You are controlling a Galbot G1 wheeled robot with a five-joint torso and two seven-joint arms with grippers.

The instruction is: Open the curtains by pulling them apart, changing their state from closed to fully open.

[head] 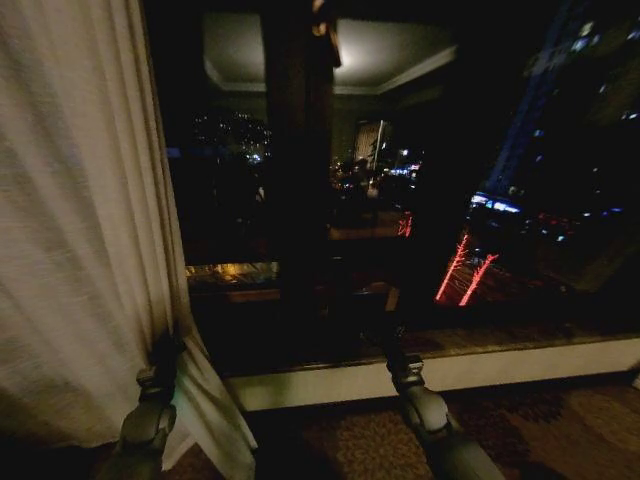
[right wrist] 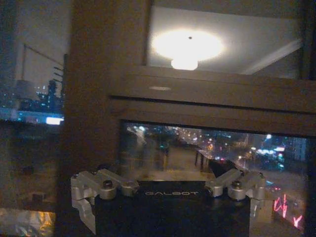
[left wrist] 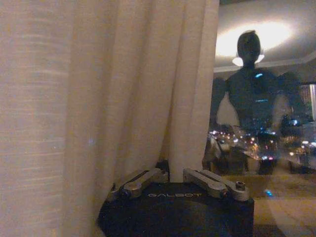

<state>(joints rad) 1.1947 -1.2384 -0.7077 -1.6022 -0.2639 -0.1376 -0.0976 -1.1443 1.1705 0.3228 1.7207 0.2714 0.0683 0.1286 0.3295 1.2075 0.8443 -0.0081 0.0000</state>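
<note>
A sheer cream-white curtain [head: 80, 200] with narrow pleats hangs bunched at the left of the window. Its inner edge falls to the floor beside my left arm. My left gripper [head: 165, 352] is low at that edge. In the left wrist view it [left wrist: 175, 170] is shut on a fold of the curtain [left wrist: 98, 89], which rises straight up from between the fingers. My right gripper [head: 385, 338] is held low before the bare dark glass, about mid-window. In the right wrist view the right gripper [right wrist: 170, 217] is open and holds nothing.
The window glass [head: 520, 200] is uncovered and shows night city lights and room reflections, with my own reflection [left wrist: 254, 84] in it. A dark vertical frame post [head: 295, 150] divides it. A pale sill ledge [head: 480, 368] runs below, above patterned carpet [head: 350, 440].
</note>
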